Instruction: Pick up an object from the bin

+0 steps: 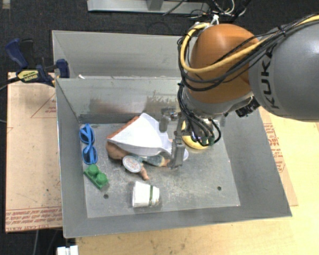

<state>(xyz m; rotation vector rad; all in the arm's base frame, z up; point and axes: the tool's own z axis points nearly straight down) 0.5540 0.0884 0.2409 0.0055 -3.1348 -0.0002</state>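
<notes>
My gripper [176, 161] hangs low in the middle of the bin, one finger reaching down to the floor at the right edge of a crumpled white paper piece [141, 135]. A small round silver-rimmed disc [131, 163] and a tan and teal toy figure [149, 166] lie just left of the fingertip, partly under the paper. A yellow roll [195, 142] sits right of the gripper, partly hidden by the wrist cables.
Blue toy glasses [87, 144] lie by the left wall, with a green block [96, 177] below them. A white cup with a green band [145, 195] lies on its side near the front. The orange wrist cover and cables hang over the bin's back right.
</notes>
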